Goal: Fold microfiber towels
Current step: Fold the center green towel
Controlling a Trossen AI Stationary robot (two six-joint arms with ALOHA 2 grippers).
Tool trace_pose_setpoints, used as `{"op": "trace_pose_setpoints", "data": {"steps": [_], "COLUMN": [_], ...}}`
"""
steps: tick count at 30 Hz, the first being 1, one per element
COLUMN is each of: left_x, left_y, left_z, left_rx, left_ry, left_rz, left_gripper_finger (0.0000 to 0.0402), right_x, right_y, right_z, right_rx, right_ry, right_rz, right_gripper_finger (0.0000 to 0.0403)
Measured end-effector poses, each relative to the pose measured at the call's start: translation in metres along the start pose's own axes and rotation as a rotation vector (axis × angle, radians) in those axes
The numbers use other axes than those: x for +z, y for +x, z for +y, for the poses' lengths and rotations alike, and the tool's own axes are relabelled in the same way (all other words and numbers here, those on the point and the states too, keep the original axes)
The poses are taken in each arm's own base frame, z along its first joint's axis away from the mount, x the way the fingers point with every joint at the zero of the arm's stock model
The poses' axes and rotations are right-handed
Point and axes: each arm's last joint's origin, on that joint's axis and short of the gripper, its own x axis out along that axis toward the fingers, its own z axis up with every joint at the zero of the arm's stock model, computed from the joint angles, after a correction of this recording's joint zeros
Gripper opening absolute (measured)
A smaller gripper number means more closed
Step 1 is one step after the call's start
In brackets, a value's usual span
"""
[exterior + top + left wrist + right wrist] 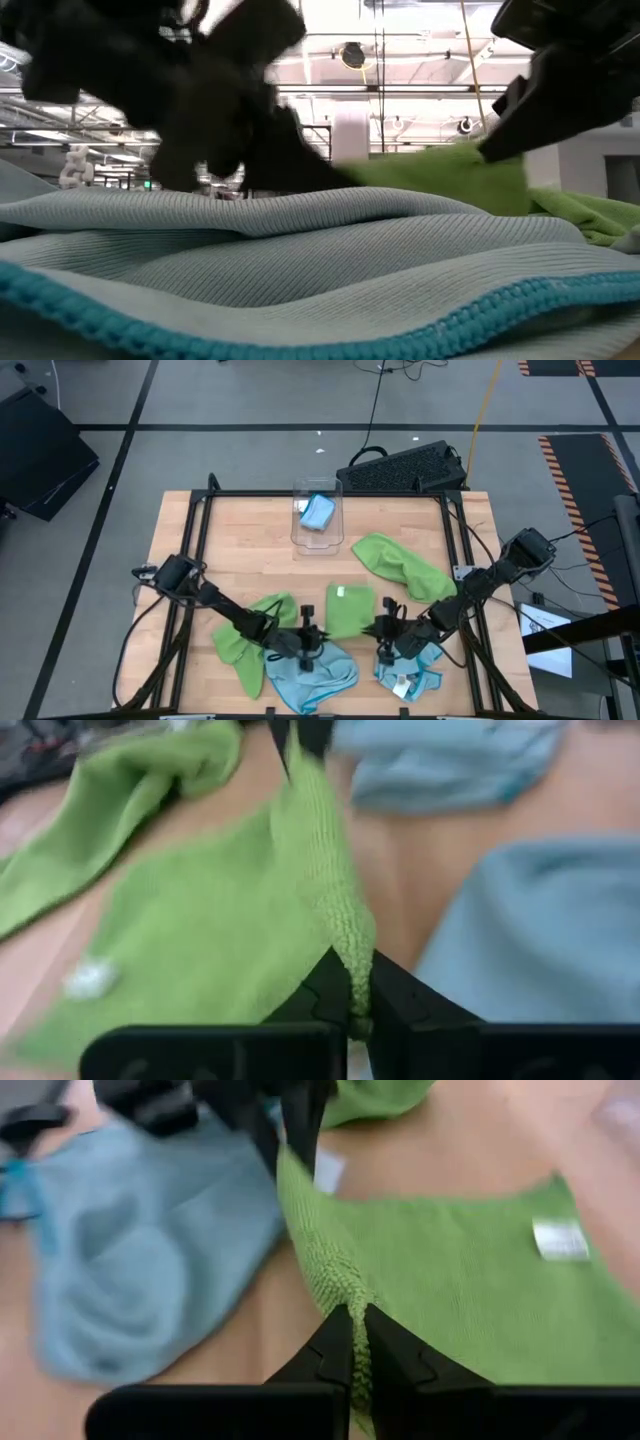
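At the table's near edge lie a blue towel (312, 672) under the left arm and another blue towel (408, 672) under the right arm. Between them, the left gripper (358, 1010) and right gripper (352, 1342) are each pinched tight on the near edge of a green towel (349, 607). Another green towel (243, 640) lies to the left, a third (400, 565) farther right. A bin (318, 535) beyond holds a blue cloth (318, 512).
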Motion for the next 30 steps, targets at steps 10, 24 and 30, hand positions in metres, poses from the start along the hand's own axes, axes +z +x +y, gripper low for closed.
{"op": "trace_pose_setpoints", "data": {"steps": [10, 24, 30], "left_x": [0.028, -0.001, 0.014], "left_y": [-0.018, -0.006, -0.024], "left_z": [0.001, 0.034, 0.013], "left_rx": [-0.143, -0.004, -0.173], "left_ry": [-0.074, -0.192, -0.197], "left_rz": [-0.072, 0.225, 0.187], "left_gripper_finger": [0.0011, 0.0007, 0.0013], "right_x": [0.006, 0.026, 0.024], "right_y": [-0.002, 0.023, 0.021], "right_z": [0.010, -0.035, -0.026], "right_rx": [0.170, -0.030, 0.186], "right_ry": [0.002, 0.103, 0.113], "right_rz": [-0.013, -0.042, 0.050], "right_gripper_finger": [0.0009, 0.0009, 0.0009]}}
